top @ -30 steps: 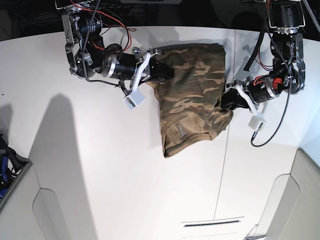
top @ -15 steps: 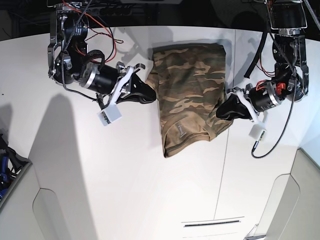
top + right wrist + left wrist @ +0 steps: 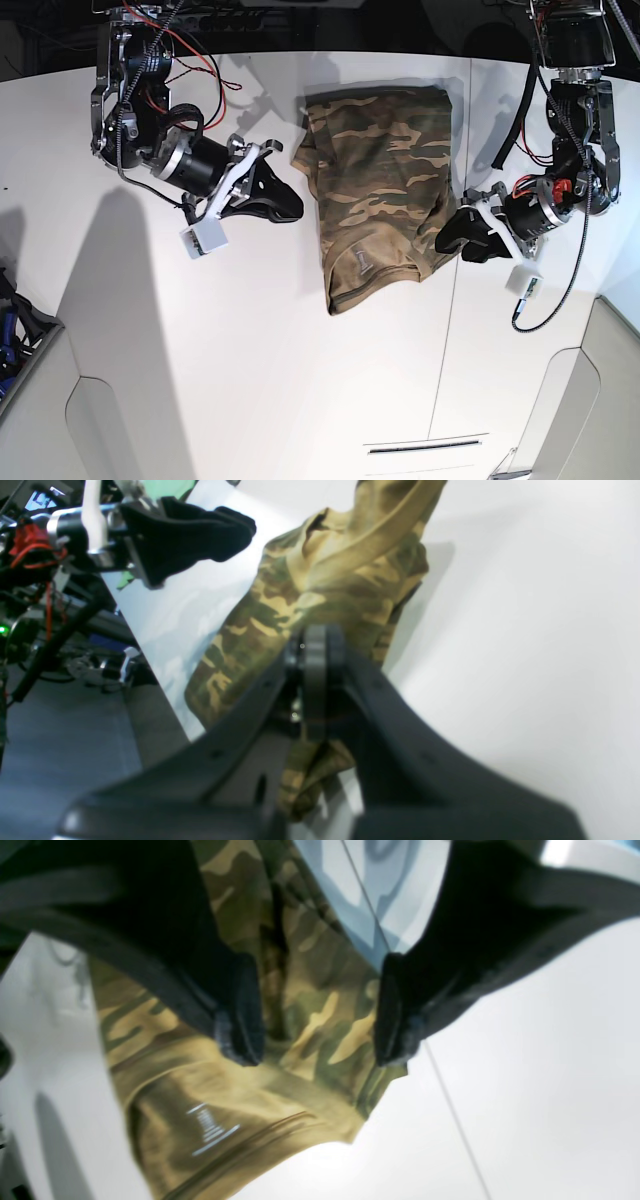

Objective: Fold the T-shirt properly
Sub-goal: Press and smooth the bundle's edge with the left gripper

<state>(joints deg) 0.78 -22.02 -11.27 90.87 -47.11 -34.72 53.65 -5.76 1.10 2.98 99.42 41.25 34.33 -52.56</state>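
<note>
Smooth white tabletop point(image 3: 250, 340), split by a thin seam, carries the T-shirt point(image 3: 385, 190): soft camouflage fabric folded into a rumpled oblong, tan hem and printed neck label point(image 3: 362, 262) nearest. Just beside its edge, the left gripper point(image 3: 315, 1010) stands spread, empty. Opposite, the right gripper point(image 3: 315, 645) is clenched, grasping nothing.

Lying folded near the far edge of the table point(image 3: 250, 380), the T-shirt point(image 3: 380, 190), sitting between the right gripper point(image 3: 292, 208) just beside one side and the left gripper point(image 3: 447, 243) hovering beside the other.
</note>
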